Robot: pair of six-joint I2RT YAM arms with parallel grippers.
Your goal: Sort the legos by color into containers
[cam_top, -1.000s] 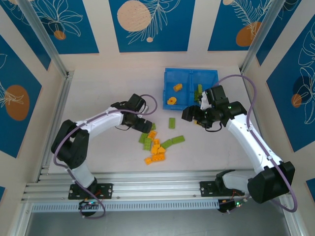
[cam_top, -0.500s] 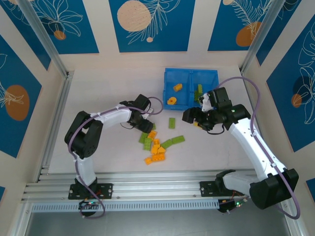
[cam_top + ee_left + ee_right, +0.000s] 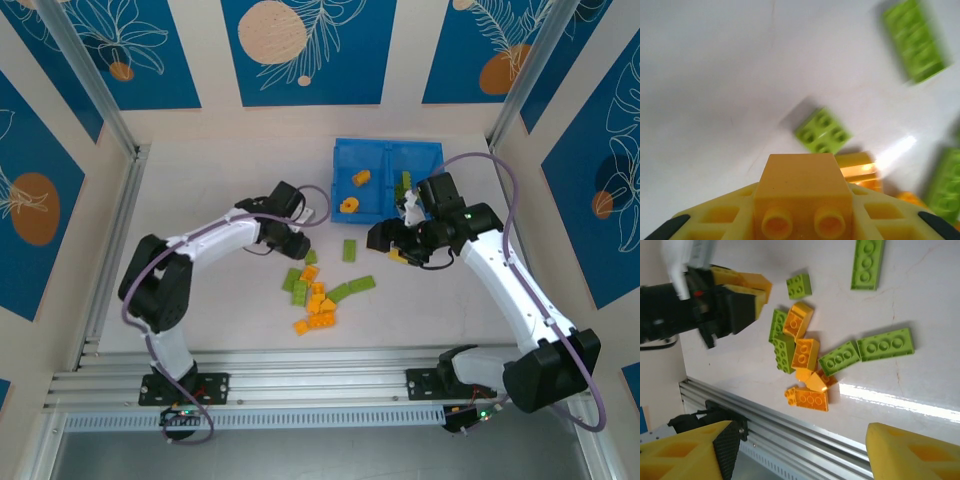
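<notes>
My left tool [image 3: 293, 241] grips an orange brick [image 3: 801, 186], so I'd lift it straight before carrying to the tray's [image 3: 425, 154] left compartment.

A white table [image 3: 215, 175] sits among blue leaf-patterned wall panels [image 3: 340, 60] and aluminium rails [image 3: 300, 365].

The green legos [image 3: 822, 131] look blurred, one cropped at the right edge.
</notes>
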